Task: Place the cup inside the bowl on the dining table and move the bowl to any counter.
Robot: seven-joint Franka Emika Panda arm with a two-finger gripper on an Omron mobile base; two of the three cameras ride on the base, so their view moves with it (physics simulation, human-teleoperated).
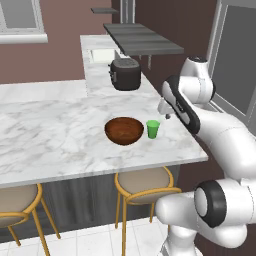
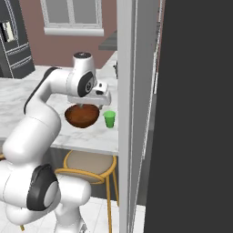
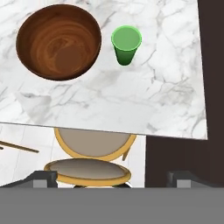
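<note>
Small bright green tapered cup [image 3: 126,44] stands upright just beside the round dark reddish-brown wooden bowl [image 3: 59,41], both near the front edge of the white marble dining table [image 3: 157,96], toward its end. Two-finger gripper [image 3: 111,178] hangs above w/ jaws spread wide, holding nothing, prob. lining up on the cup.

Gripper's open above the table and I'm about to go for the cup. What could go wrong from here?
1. The cup stands close beside the bowl; a finger coming down on that side may strike the bowl's rim and shove it.
2. The cup is small, light-looking and upright; an off-centre close by the open gripper could tip it.
3. Both stand near the table edge above the stools; a knocked cup might roll off.
</note>
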